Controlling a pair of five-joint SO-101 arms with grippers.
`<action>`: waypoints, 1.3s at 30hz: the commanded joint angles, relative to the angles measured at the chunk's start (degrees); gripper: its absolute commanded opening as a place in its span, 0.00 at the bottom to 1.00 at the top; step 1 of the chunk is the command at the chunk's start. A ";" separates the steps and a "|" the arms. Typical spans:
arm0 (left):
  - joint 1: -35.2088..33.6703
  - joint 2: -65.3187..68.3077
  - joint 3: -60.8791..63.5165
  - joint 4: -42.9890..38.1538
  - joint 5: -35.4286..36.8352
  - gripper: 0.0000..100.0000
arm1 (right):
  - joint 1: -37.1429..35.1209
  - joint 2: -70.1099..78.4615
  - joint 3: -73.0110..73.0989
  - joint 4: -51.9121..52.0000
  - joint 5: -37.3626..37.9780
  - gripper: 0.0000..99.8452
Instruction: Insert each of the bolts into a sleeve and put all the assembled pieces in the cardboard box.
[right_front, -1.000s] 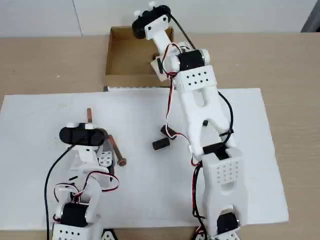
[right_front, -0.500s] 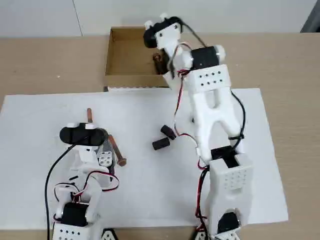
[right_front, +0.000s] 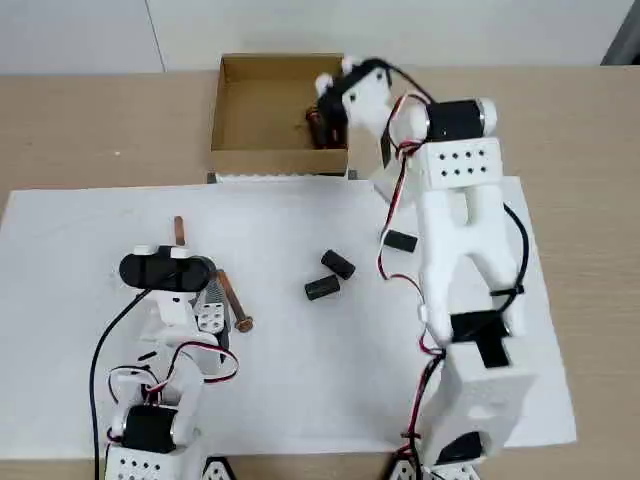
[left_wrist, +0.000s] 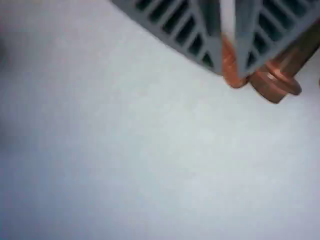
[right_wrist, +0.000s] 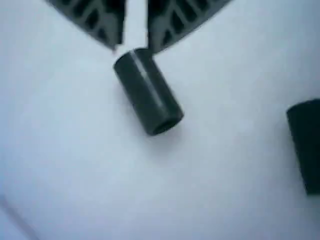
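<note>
**Right hand at the box, left hand on a bolt**

The cardboard box (right_front: 215, 110), open-topped and square-cornered, sits by the tabletop's (right_front: 90, 120) far edge. It touches a sheet of white paper (right_front: 90, 260) that covers the middle. Inside, against the wall nearest the right edge, lie copper bolts. The right hand (right_front: 330, 108) hangs over that wall. In its wrist view the ribbed grey jaws stand almost together with a thin slit between them, gripping nothing, tips just above a smooth black sleeve (right_wrist: 147, 92).

Two tubular sleeves (right_front: 338, 264) lie near each other mid-paper, and a third sleeve (right_front: 400, 241) lies just beside the right arm. Toward the near left corner the left hand (right_front: 212, 305) has its jaws almost together, and a copper flanged bolt (right_front: 232, 298) touches their tips. I cannot tell whether it is pinched. The other bolt (right_front: 179, 230) on the paper lies apart, toward the far edge.

A second ago the right arm crossed the paper's middle and hid the third sleeve. It has since swung toward the right edge, and the bolts now show in the box. The left arm, both bolts on the paper and the two sleeves are unchanged.

The widest bare paper lies between the sleeves and the near edge
</note>
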 joint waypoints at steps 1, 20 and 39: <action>-0.18 -0.62 -0.31 0.09 -0.09 0.01 | 0.66 -6.11 7.38 0.13 3.08 0.14; -0.18 -0.62 -0.31 0.09 -0.09 0.01 | 1.01 -2.95 22.68 -11.65 17.05 0.23; -0.09 -0.62 -0.31 0.09 -0.18 0.01 | 3.82 11.21 22.59 -19.38 18.90 0.19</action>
